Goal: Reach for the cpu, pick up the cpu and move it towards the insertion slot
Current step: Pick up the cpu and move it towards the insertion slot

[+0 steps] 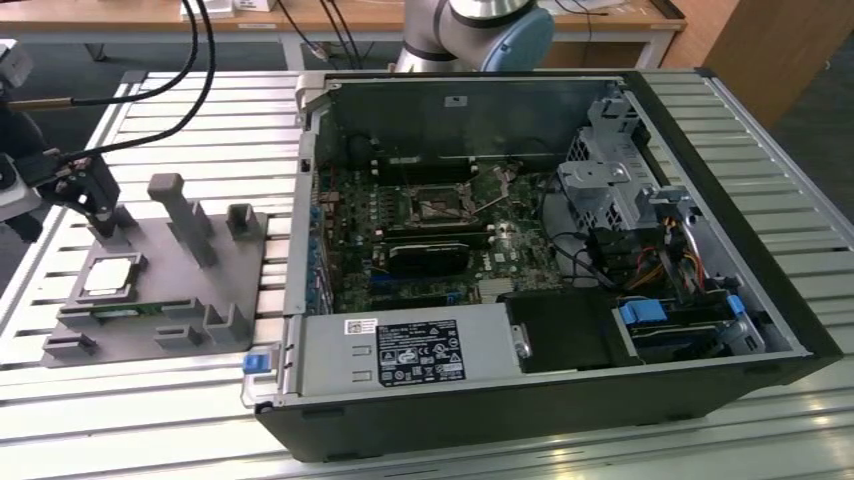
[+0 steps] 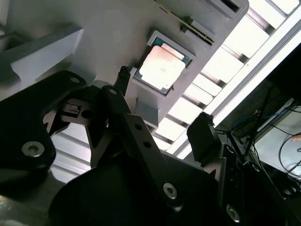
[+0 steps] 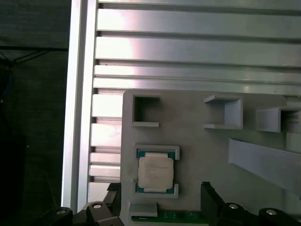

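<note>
Spreading across the room is a slatted aluminium table (image 1: 200, 130), and most of it is taken up by an open computer case (image 1: 534, 410) lying on its side with the motherboard (image 1: 521, 255) facing up. At the exterior view's left, just beside the case, lies a grey fixture plate (image 1: 200, 290) with upright blocks and shallow pockets.

The gripper (image 1: 94, 212) hangs over the far corner of that plate, well apart from the case. Its fingers (image 2: 202, 136) are spread wide with nothing between them; in the first wrist view the two dark tips stand to either side of the chip's pocket, above it and not touching.

The insertion slot (image 1: 438, 207), a square silvery frame with a dark centre, sits in the middle of the motherboard and holds nothing.

The cpu (image 1: 110, 277) lies flat in its square pocket on the fixture plate, shiny top up, with a thin blue-green rim showing in both wrist views (image 2: 162, 68) (image 3: 155, 172). Just beside it, a narrow green memory strip (image 1: 114, 312) lies along the plate's near edge.
</note>
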